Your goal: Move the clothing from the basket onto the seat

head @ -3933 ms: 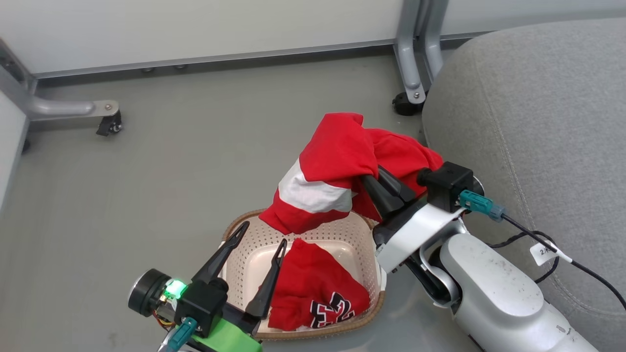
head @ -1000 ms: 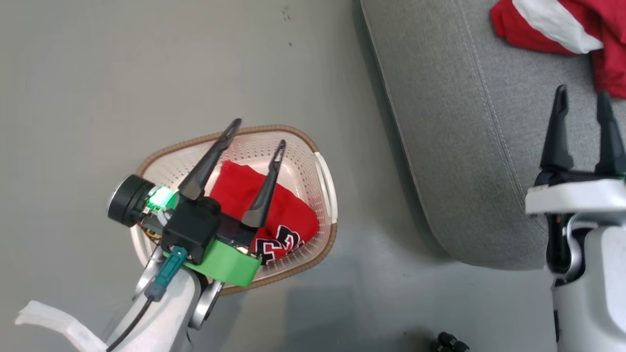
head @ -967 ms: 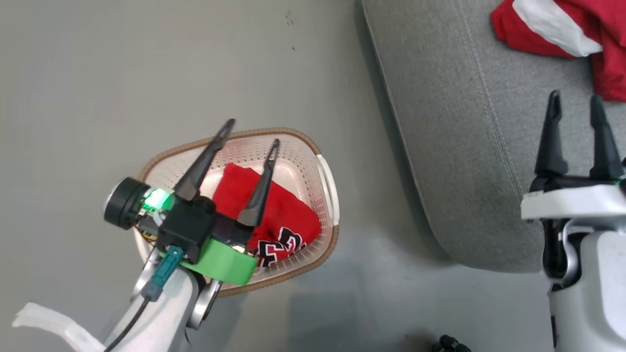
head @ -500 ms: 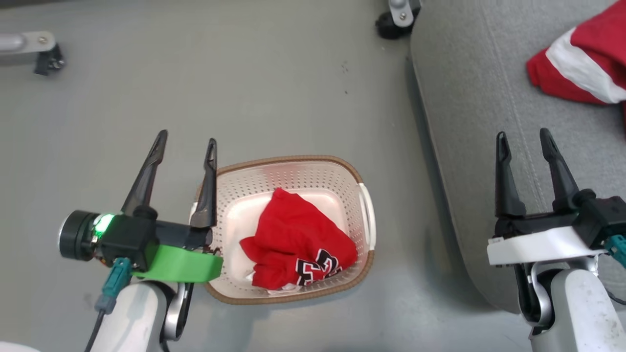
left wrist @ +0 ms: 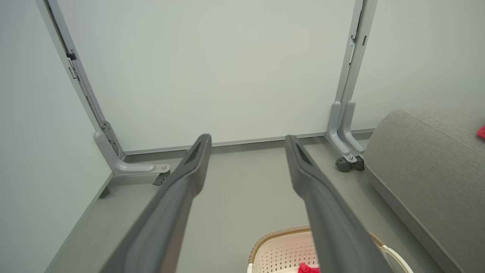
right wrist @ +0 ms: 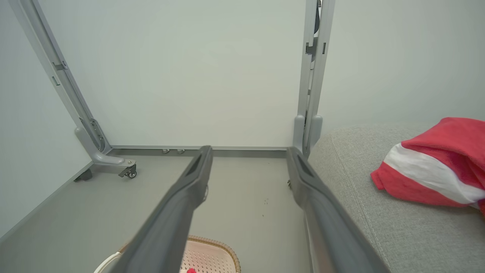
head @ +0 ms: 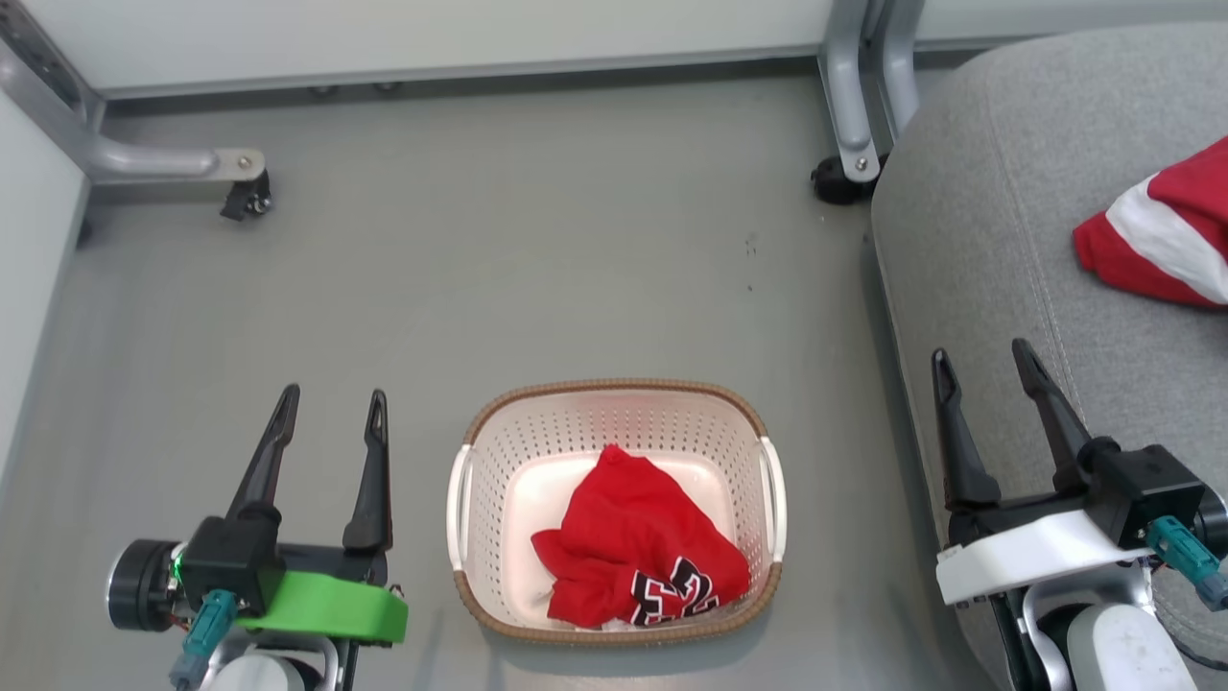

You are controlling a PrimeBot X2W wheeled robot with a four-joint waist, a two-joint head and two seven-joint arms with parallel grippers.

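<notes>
My left pincer (head: 333, 396) hangs over the grey floor (head: 537, 250), its two dark fingers spread wide apart and gripping nothing. It sits just beside the left side of the basket (head: 614, 386), without touching it. My right pincer (head: 980, 352) is spread just as wide and is equally free. Its fingers lie over the left edge of the seat (head: 979, 221); whether they brush the fabric I cannot tell.

The basket stands upright on the floor between my two pincers, a white handle on each of its short sides. Inside it lies the printed red garment (head: 628, 552), crumpled and heaped toward the basket's near right corner, its black-and-white numerals showing at the near side. The pale bottom of the basket is bare along its left side.

The seat stands right of the basket, with a strip of floor between them. The banded red garment (head: 1156, 240) lies bunched on the seat top, well in from the seat's left edge. A white band crosses it.

At the floor's far edge rise pale wall panels (head: 432, 38). A grey frame leg (head: 163, 165) on a dark castor (head: 247, 199) stands at the far left corner. A second frame leg (head: 849, 106) stands beside the seat's far left corner.
</notes>
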